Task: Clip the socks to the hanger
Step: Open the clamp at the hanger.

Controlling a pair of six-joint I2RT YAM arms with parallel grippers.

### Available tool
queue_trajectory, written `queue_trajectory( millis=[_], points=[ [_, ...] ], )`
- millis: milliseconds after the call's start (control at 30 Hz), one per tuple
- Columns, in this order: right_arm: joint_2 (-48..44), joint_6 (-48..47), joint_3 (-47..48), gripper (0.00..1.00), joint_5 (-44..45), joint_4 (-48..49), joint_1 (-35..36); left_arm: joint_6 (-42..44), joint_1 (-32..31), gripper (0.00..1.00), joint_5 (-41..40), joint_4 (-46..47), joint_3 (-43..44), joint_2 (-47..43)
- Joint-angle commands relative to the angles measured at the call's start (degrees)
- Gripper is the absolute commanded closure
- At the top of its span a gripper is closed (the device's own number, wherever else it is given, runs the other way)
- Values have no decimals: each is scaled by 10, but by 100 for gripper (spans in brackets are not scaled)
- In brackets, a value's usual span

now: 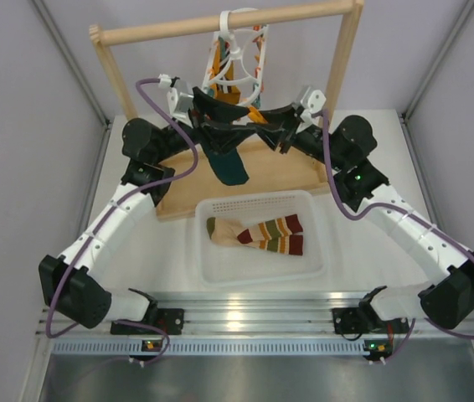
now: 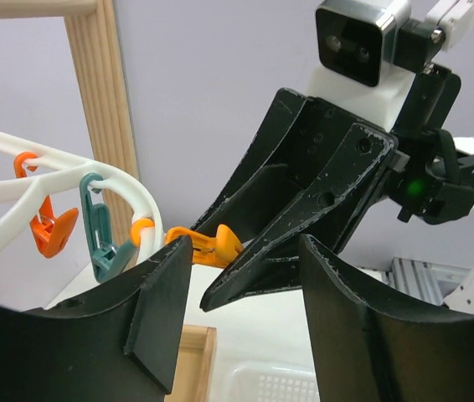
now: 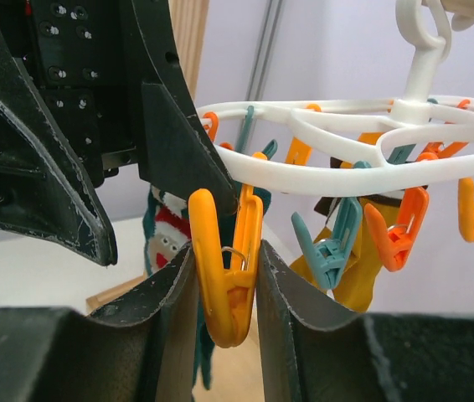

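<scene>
Pinching: right gripper [image 3: 225, 251], jaws tight on orange plastic clip [image 3: 220, 301] of white plastic ring hanger [image 3: 337, 172]
Left gripper [image 2: 241, 251]: half open, gap empty
Dark teal fabric sock [image 1: 230, 167]: hangs below both grippers, far centre
Brown-red-cream striped socks [image 1: 258, 233]: white mesh basket [image 1: 199, 251], near

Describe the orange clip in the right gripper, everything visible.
The orange clip is glossy plastic: two curved arms joined by a small metal spring ring. It hangs from the white ring of the hanger. The right gripper is shut on it, one finger pressing each side. A teal sock hangs behind it.
</scene>
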Motion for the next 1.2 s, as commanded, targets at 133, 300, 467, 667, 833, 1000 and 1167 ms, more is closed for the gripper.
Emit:
queue_trajectory(
  millis=[133,300,467,667,833,1000,1167],
  points=[
    [9,26,19,100,-34,29,-7,6,3,42,-21,74,-19,-11],
    [5,-99,3,100,67,31,9,125,4,47,1,-88,-12,-45],
    [-6,-263,-59,100,243,102,81,57,4,57,-165,-200,10,-74],
    [6,-396,-120,100,363,231,153,-70,2,55,-219,-200,-19,-105],
    [10,-390,-115,100,374,232,165,-129,2,54,-231,-222,-15,-85],
    [10,-389,-108,100,371,216,169,-172,-1,53,-213,-163,-6,-62],
    [13,-386,-103,100,359,198,171,-184,-8,53,-200,-110,-16,-51]
  ],
)
